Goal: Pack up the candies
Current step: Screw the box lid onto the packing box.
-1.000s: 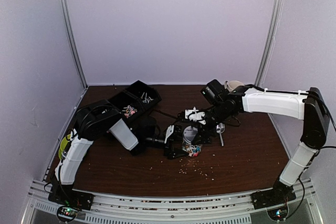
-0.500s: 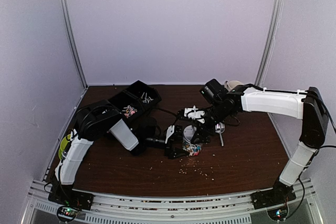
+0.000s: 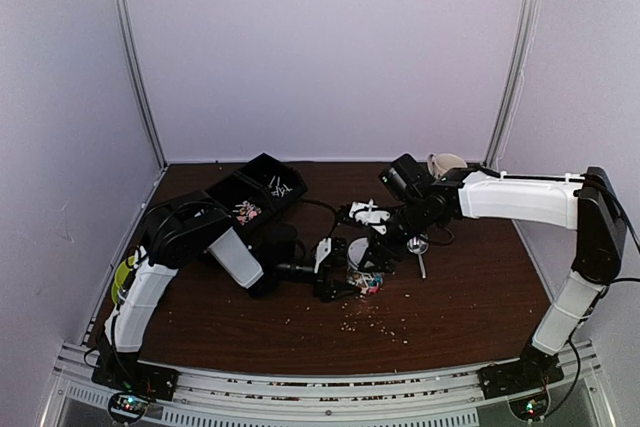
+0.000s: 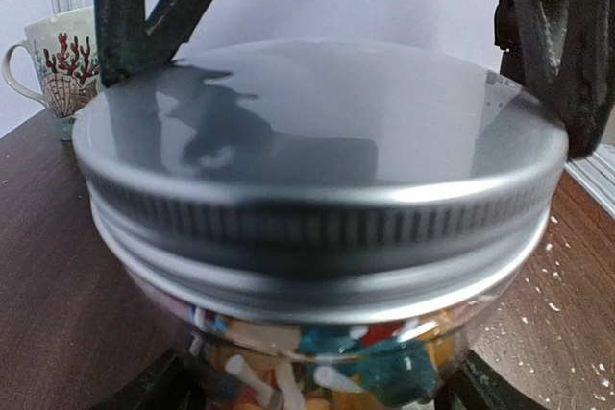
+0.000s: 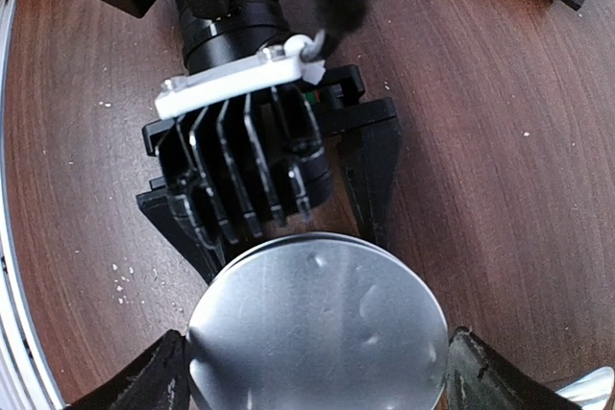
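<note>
I see white shells on my left arm (image 3: pixel 140 299) and right arm (image 3: pixel 520 197), with black joints (image 3: pixel 185 227) between.

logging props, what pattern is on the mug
Cream mug with red coral and a tan shell print; best in the left wrist view.

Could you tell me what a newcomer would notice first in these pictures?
First, the glass jar of colourful candies mid-table, its silver lid clasped by the jaws of the right gripper while the left gripper holds its body. Next, the pale crumbs strewn in front of it and the patterned mug behind.
</note>
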`<control>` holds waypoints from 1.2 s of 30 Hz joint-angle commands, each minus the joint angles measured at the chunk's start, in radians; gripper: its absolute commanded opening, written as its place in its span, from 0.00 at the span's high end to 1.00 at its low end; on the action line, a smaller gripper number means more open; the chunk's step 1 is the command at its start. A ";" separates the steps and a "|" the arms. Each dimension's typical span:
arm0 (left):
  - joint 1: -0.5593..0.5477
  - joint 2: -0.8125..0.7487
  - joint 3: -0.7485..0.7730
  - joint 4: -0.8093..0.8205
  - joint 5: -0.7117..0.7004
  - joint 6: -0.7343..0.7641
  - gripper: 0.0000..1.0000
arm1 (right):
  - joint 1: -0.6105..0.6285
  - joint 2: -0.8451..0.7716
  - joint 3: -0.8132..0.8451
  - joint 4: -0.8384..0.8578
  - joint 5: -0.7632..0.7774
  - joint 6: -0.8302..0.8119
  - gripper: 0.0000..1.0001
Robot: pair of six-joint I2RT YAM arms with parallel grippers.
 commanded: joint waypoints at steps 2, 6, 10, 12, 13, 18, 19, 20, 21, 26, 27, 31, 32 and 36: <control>0.000 0.011 -0.031 -0.052 -0.047 -0.016 0.21 | 0.006 -0.022 -0.041 0.048 0.111 0.125 0.13; 0.000 0.011 -0.032 -0.053 -0.053 -0.017 0.21 | 0.006 -0.015 -0.062 0.077 0.132 0.186 0.13; 0.000 0.009 -0.036 -0.055 -0.063 -0.015 0.21 | 0.006 0.000 -0.050 0.078 0.177 0.254 0.13; 0.000 0.008 -0.035 -0.057 -0.068 -0.013 0.21 | 0.006 0.002 -0.043 0.075 0.208 0.292 0.13; 0.001 0.009 -0.034 -0.058 -0.072 -0.012 0.21 | 0.007 0.003 -0.039 0.075 0.223 0.311 0.13; 0.001 0.005 -0.034 -0.068 -0.087 -0.005 0.21 | 0.007 0.021 -0.016 0.057 0.269 0.411 0.13; 0.000 0.005 -0.034 -0.069 -0.088 -0.005 0.21 | 0.010 0.024 -0.013 0.056 0.275 0.424 0.13; 0.001 0.005 -0.035 -0.069 -0.090 -0.004 0.21 | 0.013 0.026 -0.012 0.057 0.289 0.435 0.12; 0.001 0.006 -0.034 -0.070 -0.091 -0.003 0.21 | 0.017 0.027 -0.013 0.058 0.301 0.442 0.12; -0.001 0.005 -0.029 -0.083 -0.099 0.004 0.21 | 0.038 0.039 -0.006 0.065 0.347 0.471 0.09; 0.001 0.005 -0.028 -0.085 -0.100 0.005 0.21 | 0.042 0.041 -0.004 0.065 0.350 0.473 0.08; 0.001 0.005 -0.028 -0.089 -0.101 0.006 0.21 | 0.054 0.045 0.001 0.059 0.362 0.471 0.07; 0.001 0.005 -0.028 -0.090 -0.103 0.007 0.20 | 0.055 0.045 0.002 0.057 0.368 0.471 0.06; 0.000 0.006 -0.026 -0.095 -0.104 0.012 0.20 | 0.061 0.047 0.004 0.046 0.395 0.468 0.04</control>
